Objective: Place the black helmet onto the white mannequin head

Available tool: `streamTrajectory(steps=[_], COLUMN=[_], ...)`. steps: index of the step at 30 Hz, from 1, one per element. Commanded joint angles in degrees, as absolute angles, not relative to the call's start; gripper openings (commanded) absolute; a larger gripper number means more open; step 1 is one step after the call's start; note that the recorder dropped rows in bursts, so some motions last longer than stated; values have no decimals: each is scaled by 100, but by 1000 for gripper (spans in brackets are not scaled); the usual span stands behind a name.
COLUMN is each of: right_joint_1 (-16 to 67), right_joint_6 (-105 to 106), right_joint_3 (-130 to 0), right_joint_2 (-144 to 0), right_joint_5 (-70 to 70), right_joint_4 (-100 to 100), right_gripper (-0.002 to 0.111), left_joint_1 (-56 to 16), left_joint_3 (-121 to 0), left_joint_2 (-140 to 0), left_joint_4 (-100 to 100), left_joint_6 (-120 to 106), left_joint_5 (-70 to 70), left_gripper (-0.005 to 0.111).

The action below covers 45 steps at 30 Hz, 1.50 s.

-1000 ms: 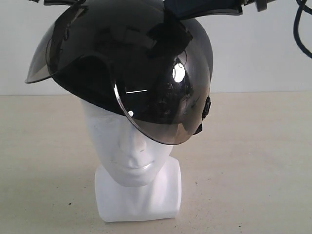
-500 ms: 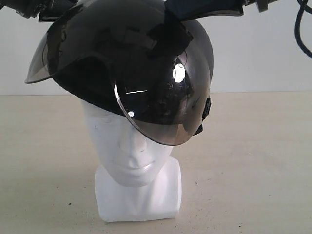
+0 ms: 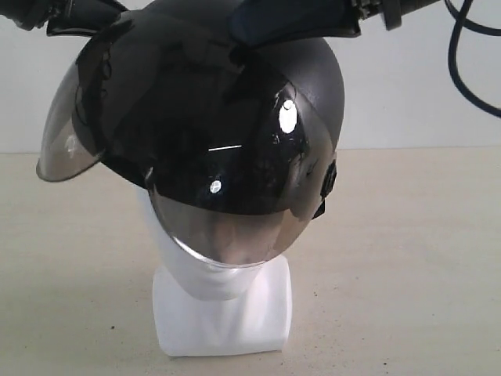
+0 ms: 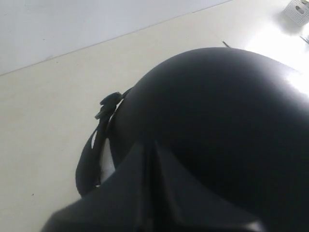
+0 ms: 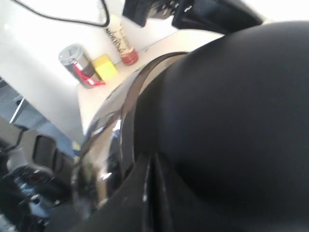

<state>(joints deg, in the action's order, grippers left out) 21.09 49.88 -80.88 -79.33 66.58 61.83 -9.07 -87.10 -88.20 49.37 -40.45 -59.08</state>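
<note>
— Item one?
— Black helmet (image 3: 317, 86), matte shell, smoke visor (image 3: 227, 207) down. It sits over the white mannequin head (image 3: 221, 309); only the chin, neck and square base show beneath the visor. The head stands upright on the counter (image 3: 407, 258), face toward us.
— Held by?
— Right end effector (image 5: 150, 169): fingers pinched together, nothing between them, laid on the crown near the middle. Left end effector (image 4: 149, 164): likewise closed, flat against the shell, further out on the left side by the visor's upper edge.
— Where does the helmet lie from them?
— Directly beneath both. Its opening points down, tilted off the neck's upright axis. I judge that any seating left to do is a levelling push downward, and the right is the better placed for it.
— Containers?
— The helmet itself, holding the top of the head. A grey can (image 5: 77, 63) stands far off; contents not visible.
</note>
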Motion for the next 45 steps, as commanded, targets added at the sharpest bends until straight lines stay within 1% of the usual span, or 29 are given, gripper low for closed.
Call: streamTrajectory(steps=[1, 8, 16, 22, 32, 38, 45], right_joint_1=[2197, 2208, 2744, 2931, 2931, 2931, 2931], right_joint_6=[4759, 4446, 4324, 4007, 3939, 4253, 4408], right_joint_3=[-8065, -8065, -8065, -8065, -8065, -8065, -8065], right_joint_2=[-7880, -7880, -7880, -7880, -7692, -7318, -7692], right_joint_5=[6996, 6996, 6996, 6996, 6996, 5882, 5680], right_joint_4=[6146, 5906, 5843, 5630, 5773, 6259, 6313], right_gripper=[0, 0, 0, 0, 0, 0, 0], left_joint_1=[-1190, -1190, -1190, -1190, -1190, -1190, -1190], left_joint_3=[-8403, -8005, -7648, -7338, -7445, -7848, -7904], left_joint_2=[-8691, -8363, -8236, -8139, -7814, -7617, -7783], left_joint_4=[5160, 5160, 5160, 5160, 5291, 5806, 5912], left_joint_6=[-4037, -4021, -3948, -4031, -4207, -4537, -4811], left_joint_5=[-6996, -6996, -6996, -6996, -6996, -6996, -6996], left_gripper=[4, 4, 4, 4, 4, 4, 4])
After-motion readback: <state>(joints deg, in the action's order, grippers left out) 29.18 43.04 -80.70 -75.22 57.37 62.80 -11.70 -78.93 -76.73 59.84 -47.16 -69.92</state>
